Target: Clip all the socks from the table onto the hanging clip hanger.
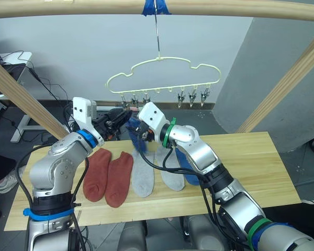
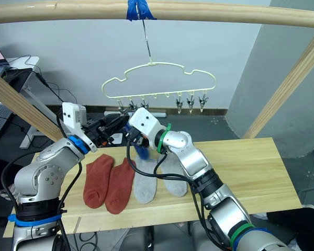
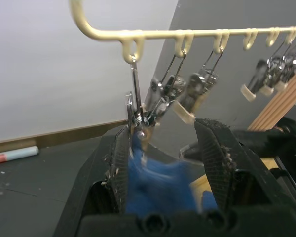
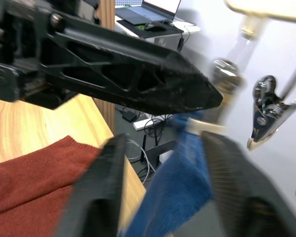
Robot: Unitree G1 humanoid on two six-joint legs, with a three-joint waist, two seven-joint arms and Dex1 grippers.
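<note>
Both hands met under the hanger (image 1: 162, 73), at its left clips. The right hand (image 1: 141, 130) was letting go of a blue sock (image 4: 175, 197), its edge already in the end clip (image 3: 135, 111). The left hand (image 3: 163, 163) was spread around that clip, probably having let it shut on the fabric. Two red socks (image 1: 109, 175), two grey (image 1: 157, 175) and another blue (image 1: 191, 175) lay on the desk (image 1: 251, 162).

Socks along the worktop's left half, hanger overhead

Socks (image 1: 120, 177) lie in a row on the worktop (image 1: 251, 162); clip hanger (image 1: 162, 78) hangs above its back edge.
</note>
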